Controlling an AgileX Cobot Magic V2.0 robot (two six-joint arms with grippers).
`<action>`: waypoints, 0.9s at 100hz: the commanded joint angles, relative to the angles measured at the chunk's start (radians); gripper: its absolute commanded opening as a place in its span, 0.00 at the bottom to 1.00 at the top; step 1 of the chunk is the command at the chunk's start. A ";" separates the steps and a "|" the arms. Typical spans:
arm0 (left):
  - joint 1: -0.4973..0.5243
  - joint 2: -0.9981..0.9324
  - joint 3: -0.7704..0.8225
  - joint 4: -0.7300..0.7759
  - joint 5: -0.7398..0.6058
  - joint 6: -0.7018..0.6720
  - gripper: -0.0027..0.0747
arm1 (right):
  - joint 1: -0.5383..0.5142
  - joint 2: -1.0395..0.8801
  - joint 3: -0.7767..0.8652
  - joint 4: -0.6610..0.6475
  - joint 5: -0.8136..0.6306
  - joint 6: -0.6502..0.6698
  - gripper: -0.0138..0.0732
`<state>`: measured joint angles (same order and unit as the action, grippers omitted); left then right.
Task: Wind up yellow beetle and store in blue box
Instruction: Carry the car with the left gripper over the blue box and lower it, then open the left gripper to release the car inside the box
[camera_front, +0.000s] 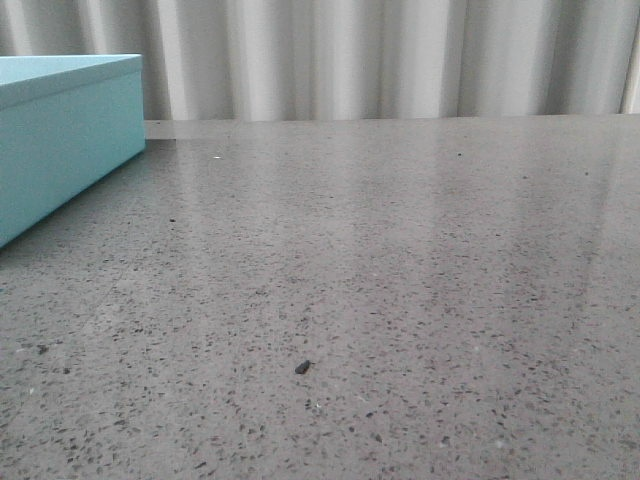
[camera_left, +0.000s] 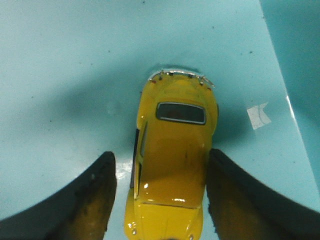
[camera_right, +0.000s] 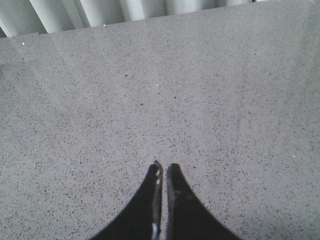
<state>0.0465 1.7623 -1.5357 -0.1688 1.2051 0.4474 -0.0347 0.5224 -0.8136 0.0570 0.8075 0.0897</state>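
Note:
The yellow beetle (camera_left: 172, 165) rests on a turquoise surface of the blue box (camera_left: 65, 75), seen from above in the left wrist view. My left gripper (camera_left: 161, 154) is open and straddles the car. One finger (camera_left: 95, 200) stands clear of its side with blue showing between; the other finger (camera_left: 230, 195) is right against the car's other side. In the front view the blue box (camera_front: 60, 140) stands at the far left and neither arm shows. My right gripper (camera_right: 164, 166) is shut on nothing above the bare table.
A grey speckled table (camera_front: 400, 280) runs back to a pale corrugated wall. A small dark speck (camera_front: 302, 367) lies near its front. A white patch of tape (camera_left: 259, 115) sits on the blue surface beside the car, near a darker blue band.

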 joint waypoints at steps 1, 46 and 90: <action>0.000 -0.045 -0.025 -0.024 -0.002 -0.019 0.52 | -0.004 0.003 -0.021 -0.001 -0.088 -0.014 0.09; 0.000 -0.134 -0.078 -0.068 0.062 -0.138 0.26 | -0.004 0.003 -0.021 -0.074 -0.126 -0.014 0.09; 0.000 -0.482 -0.095 -0.083 -0.034 -0.138 0.01 | -0.004 0.005 0.031 -0.134 -0.300 -0.014 0.09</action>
<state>0.0465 1.3763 -1.5958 -0.2253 1.2472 0.3199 -0.0347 0.5224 -0.7679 -0.0604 0.6094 0.0897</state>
